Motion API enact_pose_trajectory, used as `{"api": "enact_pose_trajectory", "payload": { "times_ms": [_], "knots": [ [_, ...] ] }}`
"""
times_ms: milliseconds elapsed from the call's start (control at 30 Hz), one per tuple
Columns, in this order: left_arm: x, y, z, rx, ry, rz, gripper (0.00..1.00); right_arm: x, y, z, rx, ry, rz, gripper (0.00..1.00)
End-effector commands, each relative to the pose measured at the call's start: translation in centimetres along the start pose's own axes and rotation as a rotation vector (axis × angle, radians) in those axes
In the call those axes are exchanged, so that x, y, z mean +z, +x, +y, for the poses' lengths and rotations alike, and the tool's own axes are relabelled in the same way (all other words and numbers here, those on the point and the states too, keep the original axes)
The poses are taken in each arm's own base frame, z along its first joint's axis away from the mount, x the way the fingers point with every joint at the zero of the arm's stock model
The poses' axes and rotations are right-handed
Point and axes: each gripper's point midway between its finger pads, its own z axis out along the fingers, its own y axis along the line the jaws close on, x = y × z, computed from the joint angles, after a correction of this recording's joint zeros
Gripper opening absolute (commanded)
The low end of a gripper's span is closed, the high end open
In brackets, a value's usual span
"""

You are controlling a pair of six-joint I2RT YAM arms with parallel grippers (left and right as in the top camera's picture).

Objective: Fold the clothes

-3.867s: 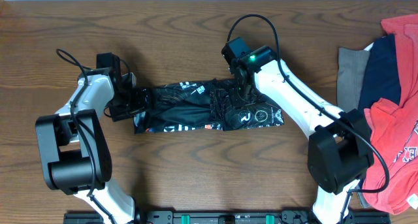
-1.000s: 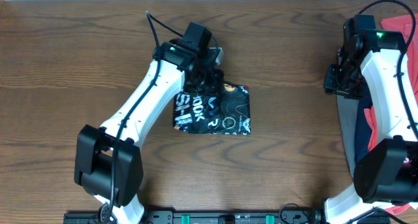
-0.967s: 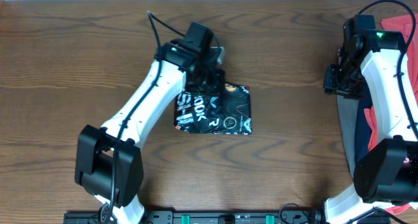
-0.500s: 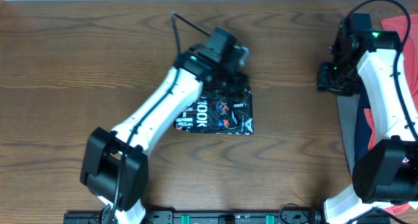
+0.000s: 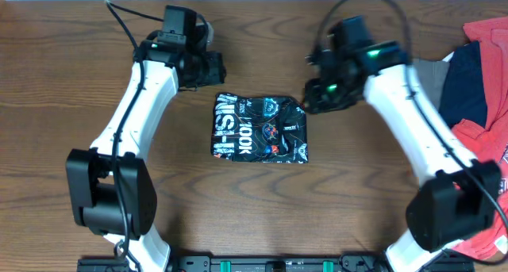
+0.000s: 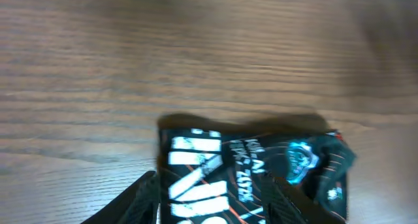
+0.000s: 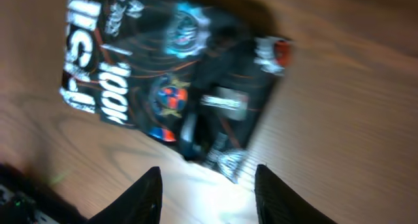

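Though folded nearly square, the jersey (image 5: pixel 258 129) lies slightly longer left-to-right.

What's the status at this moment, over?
Left gripper open, empty, clear of the black jersey. Right gripper open, empty, at its far right corner. Jersey folded into a compact rectangle. Garment pile off to the right, nothing in the way.

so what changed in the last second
The left fingers let go of the jersey and pulled away to the left. The right fingers swung in from the clothes pile to its right corner. The jersey stayed folded in place, the pile too.
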Motion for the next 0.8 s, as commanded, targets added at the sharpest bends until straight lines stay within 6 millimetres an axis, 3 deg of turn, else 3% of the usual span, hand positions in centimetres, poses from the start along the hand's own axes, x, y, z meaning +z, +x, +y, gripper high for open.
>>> {"api": "enact_pose_trajectory", "payload": {
  "times_ms": [0, 233, 367, 433, 500, 600, 767],
  "knots": [
    [2.2, 0.8, 1.0, 0.002, -0.027, 0.052, 0.51, 4.4, 1.7, 1.2, 0.053, -0.012, 0.095, 0.43],
    [5.5, 2.9, 1.8, -0.013, -0.045, 0.146, 0.51, 9.9, 4.0, 3.2, 0.016, 0.0, 0.209, 0.31],
    [6.9, 4.7, 2.5, -0.027, -0.062, 0.221, 0.51, 11.9, 5.7, 1.1, 0.104, 0.147, 0.271, 0.04],
    [7.3, 5.7, 2.7, -0.035, -0.073, 0.263, 0.5, 12.1, 6.2, -0.9, 0.166, 0.264, 0.28, 0.01],
    [7.5, 6.9, 3.1, -0.047, -0.085, 0.313, 0.43, 11.4, 6.4, -3.0, 0.216, 0.381, 0.268, 0.01],
    [7.6, 8.7, 3.6, -0.066, -0.103, 0.381, 0.14, 10.1, 6.0, -5.8, 0.265, 0.519, 0.223, 0.01],
    [7.0, 12.1, 4.4, -0.097, -0.134, 0.499, 0.06, 8.8, 4.9, -8.7, 0.283, 0.618, 0.17, 0.03]
  ]
}}
